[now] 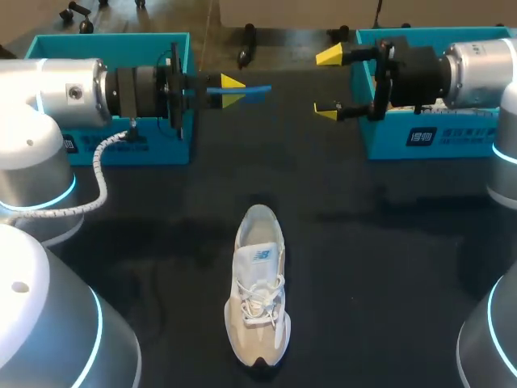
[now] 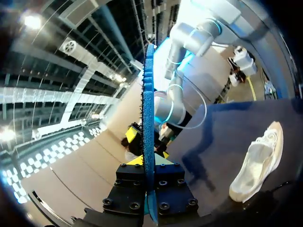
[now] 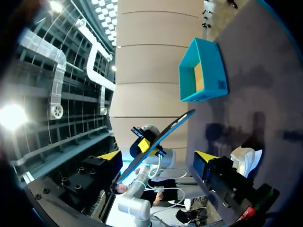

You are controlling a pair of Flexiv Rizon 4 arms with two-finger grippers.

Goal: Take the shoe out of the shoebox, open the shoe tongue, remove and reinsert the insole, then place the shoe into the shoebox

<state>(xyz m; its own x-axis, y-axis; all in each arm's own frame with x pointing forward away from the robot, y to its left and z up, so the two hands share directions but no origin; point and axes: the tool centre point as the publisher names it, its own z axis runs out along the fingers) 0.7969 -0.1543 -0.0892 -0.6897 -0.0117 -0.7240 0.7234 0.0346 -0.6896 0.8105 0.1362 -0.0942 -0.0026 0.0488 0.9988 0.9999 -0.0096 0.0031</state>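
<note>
A white and beige sneaker [image 1: 258, 295] lies on the black table [image 1: 388, 267] near the front middle, its laced part toward the near edge. Above the table's far side, my left gripper [image 1: 233, 90] is shut on a blue insole [image 1: 249, 92], which sticks out toward my right gripper [image 1: 327, 83]. The right gripper stands open, facing the insole's tip with a gap between them. From the left wrist, the insole [image 2: 148, 118] appears edge-on between my left gripper [image 2: 149, 163] fingers, with the sneaker [image 2: 258, 163] lying beside it. The right wrist view has my right gripper [image 3: 157, 157] open, with the insole [image 3: 163, 137] ahead.
Two teal shoeboxes stand at the back: one [image 1: 174, 129] far left behind my left arm, one [image 1: 388, 137] far right under my right arm. The left box [image 3: 215, 71] shows open-topped in the right wrist view.
</note>
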